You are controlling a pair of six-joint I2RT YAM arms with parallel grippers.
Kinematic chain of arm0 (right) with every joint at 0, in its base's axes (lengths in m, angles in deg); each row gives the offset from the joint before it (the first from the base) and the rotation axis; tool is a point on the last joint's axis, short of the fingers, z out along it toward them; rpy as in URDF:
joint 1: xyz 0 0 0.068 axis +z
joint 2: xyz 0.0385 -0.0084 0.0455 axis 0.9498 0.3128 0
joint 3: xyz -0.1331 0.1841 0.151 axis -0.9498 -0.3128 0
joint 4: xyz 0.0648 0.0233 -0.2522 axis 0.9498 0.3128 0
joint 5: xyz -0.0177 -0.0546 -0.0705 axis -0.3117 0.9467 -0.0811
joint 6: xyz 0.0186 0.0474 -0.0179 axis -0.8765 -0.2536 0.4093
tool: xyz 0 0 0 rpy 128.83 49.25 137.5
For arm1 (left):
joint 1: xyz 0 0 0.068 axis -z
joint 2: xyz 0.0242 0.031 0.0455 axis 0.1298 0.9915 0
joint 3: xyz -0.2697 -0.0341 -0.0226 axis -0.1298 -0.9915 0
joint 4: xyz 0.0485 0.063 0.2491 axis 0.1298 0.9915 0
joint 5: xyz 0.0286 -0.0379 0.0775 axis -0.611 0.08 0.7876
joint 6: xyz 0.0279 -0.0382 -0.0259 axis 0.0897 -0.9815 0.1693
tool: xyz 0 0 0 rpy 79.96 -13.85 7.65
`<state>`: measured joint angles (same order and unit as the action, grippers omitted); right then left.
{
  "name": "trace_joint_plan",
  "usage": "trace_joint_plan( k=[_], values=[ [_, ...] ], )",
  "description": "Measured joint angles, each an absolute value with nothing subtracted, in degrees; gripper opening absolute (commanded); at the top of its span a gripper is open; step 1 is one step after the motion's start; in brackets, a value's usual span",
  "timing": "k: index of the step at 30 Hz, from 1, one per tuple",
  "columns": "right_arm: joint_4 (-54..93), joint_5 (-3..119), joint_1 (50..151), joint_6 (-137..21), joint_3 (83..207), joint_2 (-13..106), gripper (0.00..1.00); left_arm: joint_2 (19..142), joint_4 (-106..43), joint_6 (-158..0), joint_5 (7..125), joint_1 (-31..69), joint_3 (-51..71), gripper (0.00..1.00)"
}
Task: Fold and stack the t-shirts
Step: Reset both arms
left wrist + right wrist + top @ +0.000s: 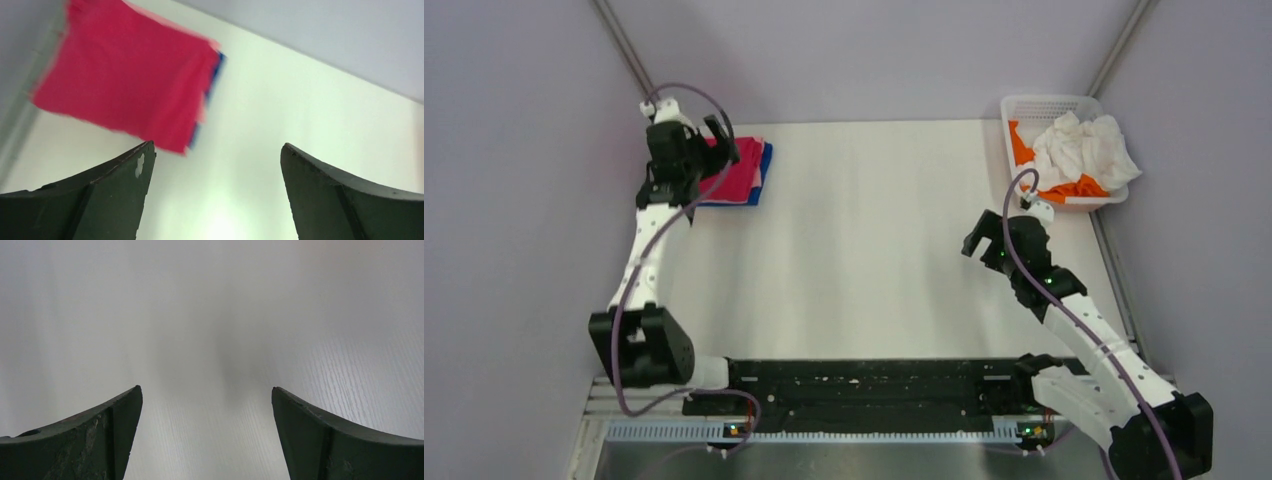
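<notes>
A folded stack lies at the table's far left: the crimson-red t-shirt (736, 176) on top, a pink edge and the blue t-shirt (765, 168) under it. In the left wrist view the red shirt (125, 75) fills the upper left with the blue edge (216, 67) at its right side. My left gripper (721, 137) is open and empty, over the stack's left part. The crumpled white t-shirt (1084, 146) and the orange t-shirt (1022, 140) lie in the basket. My right gripper (980, 243) is open and empty above bare table (210, 340), below the basket.
The white mesh basket (1024, 105) stands at the far right corner. Grey walls enclose the table on the left, back and right. A black rail (864, 385) runs along the near edge between the arm bases.
</notes>
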<state>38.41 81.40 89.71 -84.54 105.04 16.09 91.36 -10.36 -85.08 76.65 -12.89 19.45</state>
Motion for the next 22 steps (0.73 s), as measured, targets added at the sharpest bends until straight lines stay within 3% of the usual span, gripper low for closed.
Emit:
trace_joint_plan(
  k=[4,10,15,22],
  values=[
    [38.37,81.59,89.71,-84.15,104.91,15.61,0.99,74.88,-19.85,-91.39,65.61,-9.72,-3.21,0.99],
    [33.85,81.77,89.69,-83.73,99.97,12.22,0.99,60.08,-21.77,-94.63,66.22,2.89,-27.41,0.99],
    [29.56,81.29,89.64,-82.93,93.96,9.4,0.99,52.21,-21.4,-96.05,70.35,3.35,-32.87,0.99],
    [26.22,81.05,89.64,-82.62,89.39,5.59,0.99,51.67,-22.34,-96.18,74.77,3.37,-32.35,0.99]
  ],
)
